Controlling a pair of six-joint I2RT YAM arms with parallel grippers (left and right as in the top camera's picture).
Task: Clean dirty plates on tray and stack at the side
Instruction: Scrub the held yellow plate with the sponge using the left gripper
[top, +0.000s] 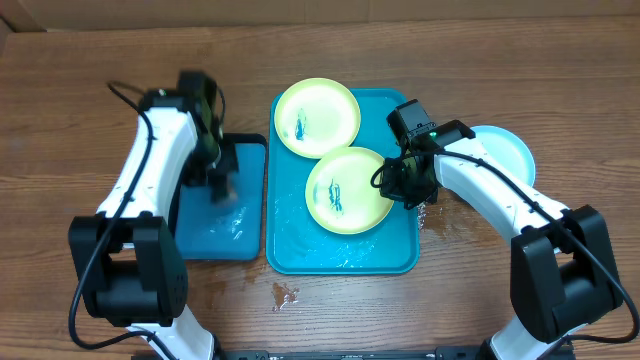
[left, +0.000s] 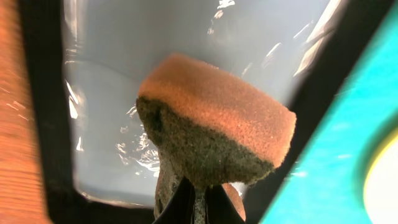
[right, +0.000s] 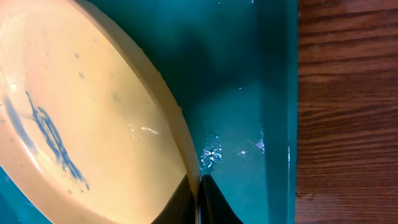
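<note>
Two lime-green plates with blue smears lie on the teal tray (top: 300, 250): one at the back (top: 317, 116), one nearer the middle (top: 347, 190). My right gripper (top: 400, 185) is shut on the right rim of the middle plate (right: 74, 124); the tray floor (right: 249, 93) shows beside it. A light blue plate (top: 505, 152) lies on the table right of the tray, partly hidden by my right arm. My left gripper (top: 218, 185) is shut on an orange and dark sponge (left: 214, 127) over the small black-rimmed tray (top: 205, 235).
The small black-rimmed tray (left: 99, 93) holds water. Water drops lie on the wooden table (top: 283, 295) in front of the teal tray and by its right edge. Bare wood (right: 348, 112) lies right of the tray rim.
</note>
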